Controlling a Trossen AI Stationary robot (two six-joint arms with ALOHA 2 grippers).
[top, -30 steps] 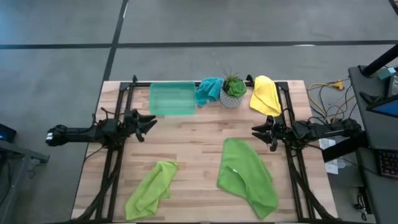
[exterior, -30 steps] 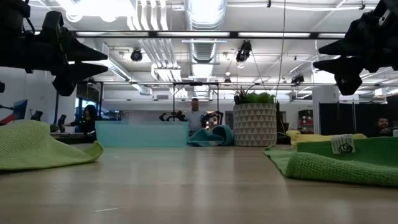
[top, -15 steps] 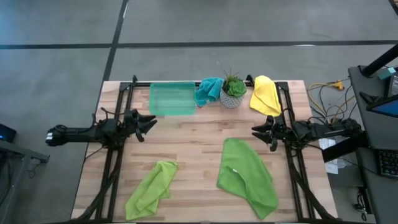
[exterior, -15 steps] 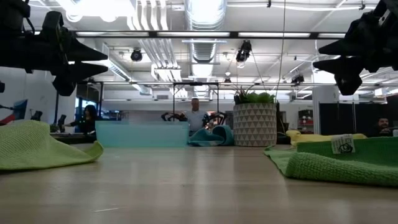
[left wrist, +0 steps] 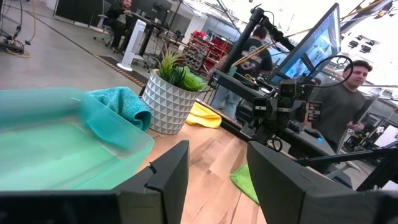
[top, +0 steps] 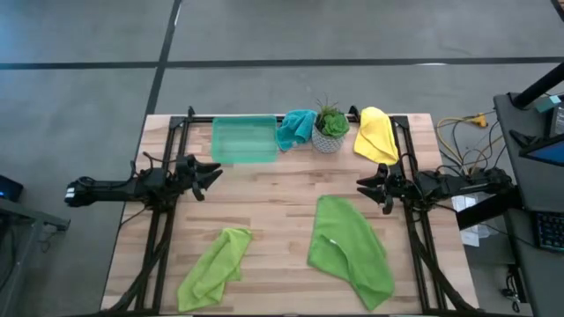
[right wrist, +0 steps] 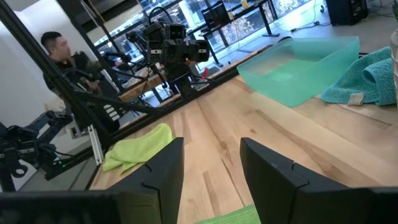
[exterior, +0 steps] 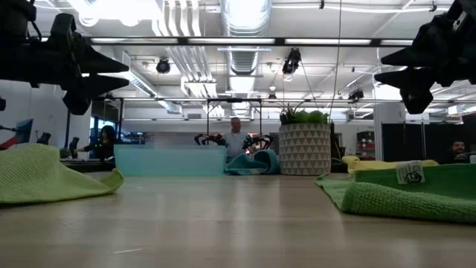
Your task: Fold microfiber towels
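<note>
Only change: person [exterior: 236,138] in room beyond table, seen in low view behind far edge, shifts slightly to right between earlier frames and now. Dark equipment at person's sides [exterior: 204,138] also sits a little differently. Position relative to teal towel [exterior: 256,162] in front shifts accordingly.

Bright, even overhead light; ceiling lamps [exterior: 111,9] glare, distant room slightly soft.
</note>
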